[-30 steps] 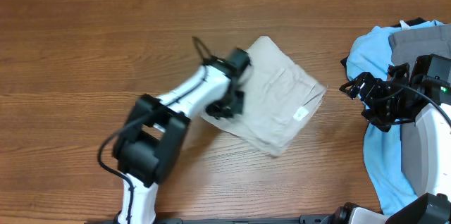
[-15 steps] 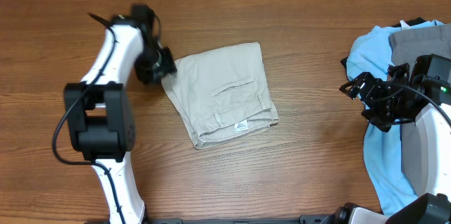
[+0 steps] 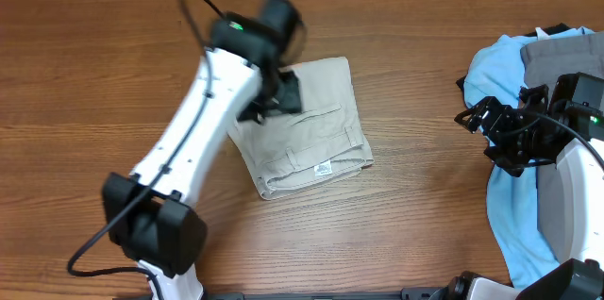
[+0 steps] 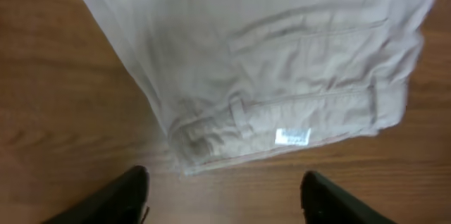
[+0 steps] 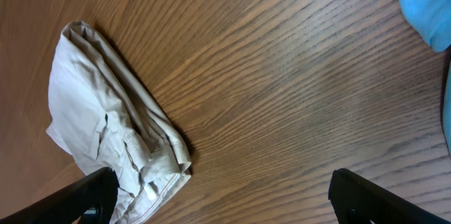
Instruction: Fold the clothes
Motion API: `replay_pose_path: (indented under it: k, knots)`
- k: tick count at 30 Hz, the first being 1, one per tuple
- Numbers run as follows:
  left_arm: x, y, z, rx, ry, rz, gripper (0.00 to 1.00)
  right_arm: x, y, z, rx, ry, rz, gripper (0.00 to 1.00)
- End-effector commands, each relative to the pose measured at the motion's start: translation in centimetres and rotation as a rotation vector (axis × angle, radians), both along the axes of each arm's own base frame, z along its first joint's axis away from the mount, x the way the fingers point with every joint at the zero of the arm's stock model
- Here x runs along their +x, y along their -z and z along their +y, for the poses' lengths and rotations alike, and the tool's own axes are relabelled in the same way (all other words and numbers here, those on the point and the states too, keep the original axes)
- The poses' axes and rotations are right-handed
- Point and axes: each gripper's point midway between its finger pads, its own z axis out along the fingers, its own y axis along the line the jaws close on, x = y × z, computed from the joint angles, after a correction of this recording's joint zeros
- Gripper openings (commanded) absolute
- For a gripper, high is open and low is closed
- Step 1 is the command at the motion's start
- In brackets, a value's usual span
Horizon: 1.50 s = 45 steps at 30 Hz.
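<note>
Left fingers: two, spread wide, nothing between them, seen from the wrist over bare wood just short of the cloth edge. Released. From overhead, the left gripper hangs over the upper left part of the shorts; whether it touches the cloth cannot be told.

Right fingers: two, also spread wide and empty. The right gripper sits at the right side of the table, well apart from the shorts.

Shorts: one pair, light beige, folded into a compact, roughly rectangular packet. It lies flat on the wood around mid-table, slightly tilted. Waistband and one stitched pocket seam face up.

White label: one, small, near the lower edge of the packet by the waistband. It is blurred in the left wrist view, print unreadable.

Other cloth: two pieces, heaped at the right edge beside the right arm.
- One light blue T-shirt, trailing down along the arm's base.
- One grey garment lying on top of it.

Arms: two, white with black joints.
</note>
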Motion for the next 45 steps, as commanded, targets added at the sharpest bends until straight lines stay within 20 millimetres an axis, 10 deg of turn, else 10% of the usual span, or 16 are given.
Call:
replay_pose_path:
  k: [1, 23, 45]
  knots:
    - [-1.3, 3.1, -0.1, 0.094, -0.148, 0.020, 0.91, 0.3, -0.5, -0.2, -0.013, -0.004, -0.019, 1.00]
    - [-6.9, 15.0, 1.9, 0.162, -0.303, 0.143, 1.00, 0.3, -0.5, -0.2, -0.013, -0.004, -0.019, 1.00]
    - [-10.1, 18.1, 3.4, 0.169, -0.317, 0.224, 0.82, 0.3, -0.5, -0.2, -0.013, -0.004, -0.019, 1.00]
